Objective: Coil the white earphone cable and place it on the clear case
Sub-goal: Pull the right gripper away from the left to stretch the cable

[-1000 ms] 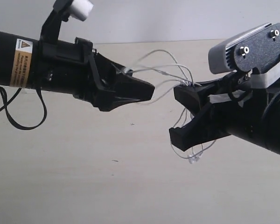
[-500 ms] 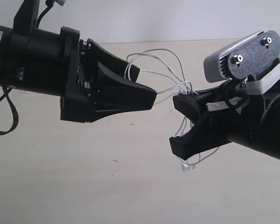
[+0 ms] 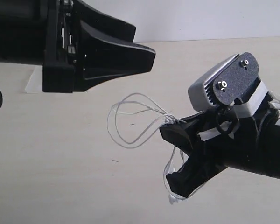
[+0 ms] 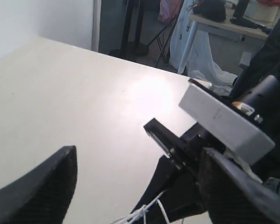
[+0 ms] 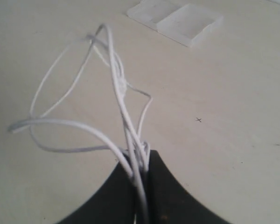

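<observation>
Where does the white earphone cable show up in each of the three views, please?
Exterior view: the white earphone cable loops near the middle, held by the right gripper.
Left wrist view: a few strands against that gripper's black finger.
Right wrist view: loops spreading from the pinch, towards the clear case.
Shared landmark: the right gripper.

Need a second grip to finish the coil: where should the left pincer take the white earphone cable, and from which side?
Grip the white earphone cable at the far tip of its loops, where the strands bunch, opposite the right pincer shut on their base. The loops stick out toward the open left pincer's side, so coming in from there looks best.
</observation>
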Tool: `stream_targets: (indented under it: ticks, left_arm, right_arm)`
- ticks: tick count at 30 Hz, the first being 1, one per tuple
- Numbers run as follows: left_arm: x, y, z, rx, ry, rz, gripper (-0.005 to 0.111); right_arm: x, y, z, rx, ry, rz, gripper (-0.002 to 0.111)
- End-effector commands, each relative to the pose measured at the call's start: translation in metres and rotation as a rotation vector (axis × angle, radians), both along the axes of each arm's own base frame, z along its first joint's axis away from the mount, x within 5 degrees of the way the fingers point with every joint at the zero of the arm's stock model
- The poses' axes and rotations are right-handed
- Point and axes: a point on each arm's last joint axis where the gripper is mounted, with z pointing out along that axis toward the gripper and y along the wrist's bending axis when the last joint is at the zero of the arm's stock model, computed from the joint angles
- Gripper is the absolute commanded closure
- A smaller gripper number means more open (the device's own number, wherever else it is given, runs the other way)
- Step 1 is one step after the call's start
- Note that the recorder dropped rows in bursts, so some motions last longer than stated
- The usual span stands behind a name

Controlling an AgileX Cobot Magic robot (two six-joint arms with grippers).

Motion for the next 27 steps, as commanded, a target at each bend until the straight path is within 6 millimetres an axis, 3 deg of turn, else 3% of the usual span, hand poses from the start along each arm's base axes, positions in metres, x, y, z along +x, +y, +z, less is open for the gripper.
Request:
stream_targets:
  ticks: [1,9,14,19,27]
  left_arm:
    - [0.000,0.002,0.014,-0.039,-0.037,0.032,0.037]
    - [0.011,0.002,0.006,0.000,-0.032,0.086,0.037]
    - [0.016,-0.001,-0.001,0.006,-0.005,0.090,0.037]
    - [0.021,-0.003,-0.008,0.004,0.030,0.093,0.037]
    - [0.031,-0.007,-0.024,0.036,0.077,0.096,0.037]
  right_arm:
    - [-0.001,0.000,0.003,-0.034,-0.059,0.050,0.108]
    - [0.007,-0.003,0.007,-0.255,-0.379,0.167,0.108]
    - [0.014,-0.002,0.019,-0.342,-0.536,0.195,0.108]
    - [0.023,0.011,0.033,-0.310,-0.543,0.179,0.108]
    - [0.040,0.024,0.022,-0.332,-0.461,0.104,0.108]
